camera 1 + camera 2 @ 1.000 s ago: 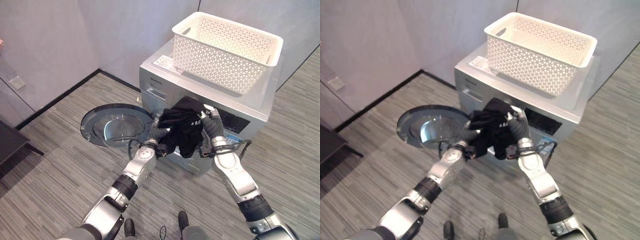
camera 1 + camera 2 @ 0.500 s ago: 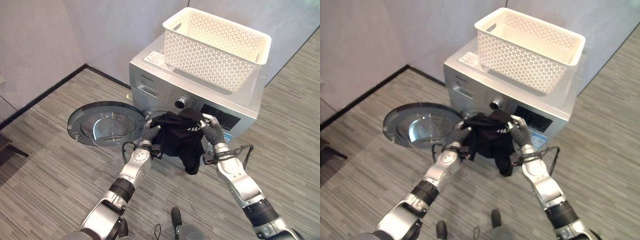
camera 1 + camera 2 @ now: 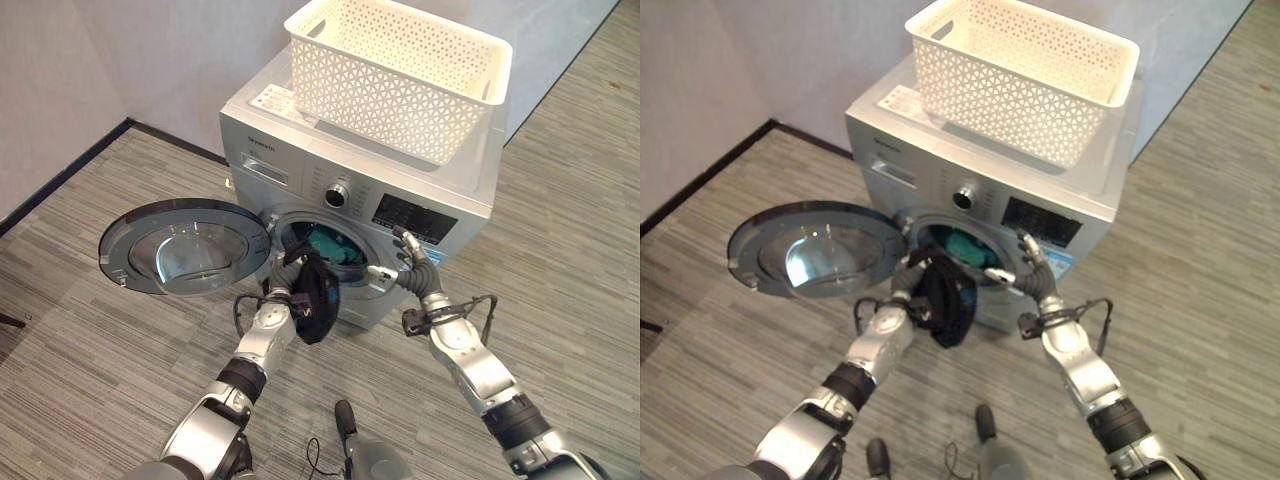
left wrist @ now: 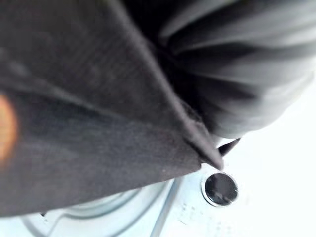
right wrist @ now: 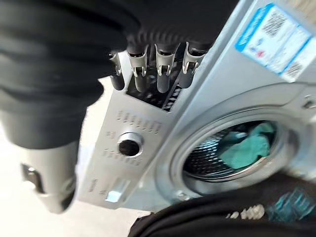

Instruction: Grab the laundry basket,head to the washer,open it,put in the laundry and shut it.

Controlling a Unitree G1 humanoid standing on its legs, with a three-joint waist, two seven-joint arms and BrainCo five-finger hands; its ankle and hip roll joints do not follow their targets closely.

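Garment (image 3: 315,292) black, bunched in left hand (image 3: 287,283), fingers curled on it, hanging at drum mouth (image 3: 322,243) lower-left rim | mouth lies at 1 o'clock from hand | right hand (image 3: 408,266) fingers spread, empty, at 3 o'clock of mouth | teal cloth (image 3: 328,243) inside | basket (image 3: 398,72) on washer (image 3: 450,190).
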